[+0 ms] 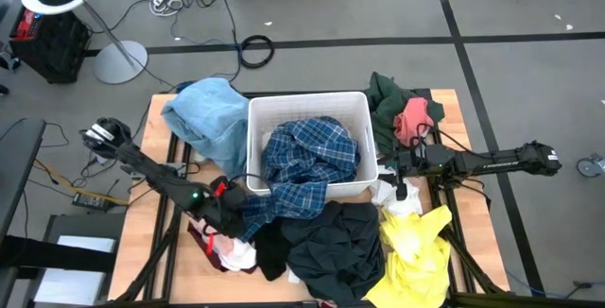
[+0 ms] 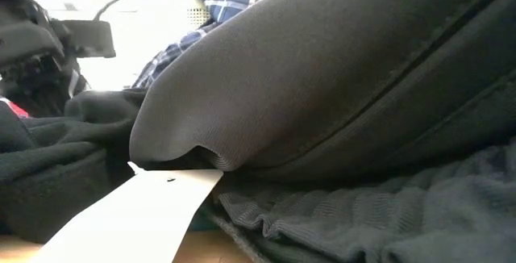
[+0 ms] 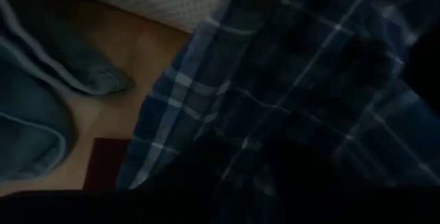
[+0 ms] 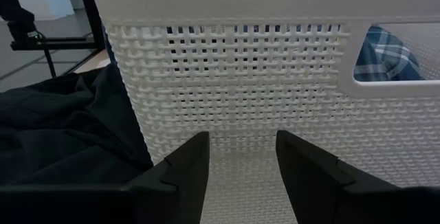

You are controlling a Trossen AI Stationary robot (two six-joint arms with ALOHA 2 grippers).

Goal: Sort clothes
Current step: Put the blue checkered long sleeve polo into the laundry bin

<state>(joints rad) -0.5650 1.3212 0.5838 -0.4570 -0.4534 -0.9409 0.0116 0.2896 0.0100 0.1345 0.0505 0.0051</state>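
Right pincer (image 4: 240, 176) stood open and empty, nose against the white bin (image 1: 259, 119). Left pincer (image 1: 230, 209) sat at the bin's front corner on the blue plaid shirt (image 1: 307, 162) spilling from it; its grip was hidden. Any pull risked dragging the bin.

White bin (image 1: 307, 110) occupying the table's (image 1: 156, 147) centre, its woven wall (image 4: 234, 80) directly ahead of the right gripper (image 4: 242, 157), whose dark fingers stand apart with nothing between them. Blue plaid garment (image 1: 307, 162) fills the bin and spills over its front rim toward the left gripper (image 1: 227, 209), blocking that side. Light blue garment (image 1: 203, 114) covers the far left corner; dark green garment (image 1: 397, 95) and pink garment (image 1: 413, 119) the far right. Black garments (image 1: 326, 242) and yellow garment (image 1: 416, 247) crowd the near edge. Bare wood shows along the left edge and beside the plaid cloth (image 3: 148, 52).
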